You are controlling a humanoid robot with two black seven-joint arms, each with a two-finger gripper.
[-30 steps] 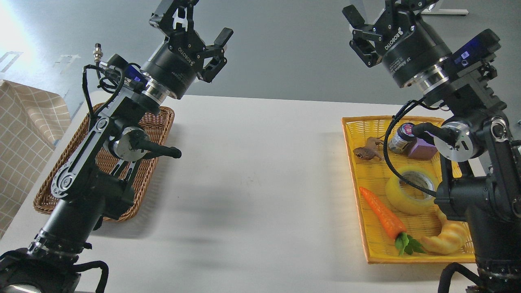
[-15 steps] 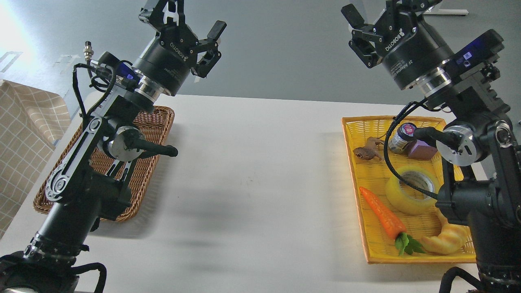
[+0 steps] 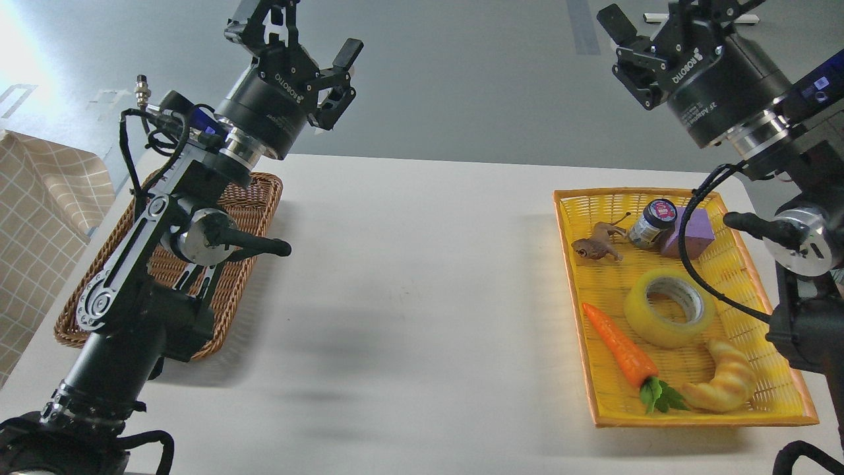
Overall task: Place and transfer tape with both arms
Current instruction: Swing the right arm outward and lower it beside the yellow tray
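I have the tape lying flat in the yellow tray on the right side of the worktop, its core hole facing up, so its axis stands roughly vertical and the open ring is offered from above. My right gripper hangs high above the far end of that tray, fingers spread and holding nothing. The tape lies below it and toward me, so I judge the coming move to be a descent with a pull back toward the near side. My left gripper is also raised, fingers apart and empty, over the wicker basket at the left, well apart from the tape. The right arm is plainly the nearer one for the pickup.

Room around the roll is tight. A toy carrot lies just beside it on the left, a croissant sits near its front edge, and a small jar, a purple block and a brown toy animal crowd the far end. The right arm's black cable loops close past the roll's right side, which could snag. The middle of the worktop between tray and basket lies bare, good room for a handover.
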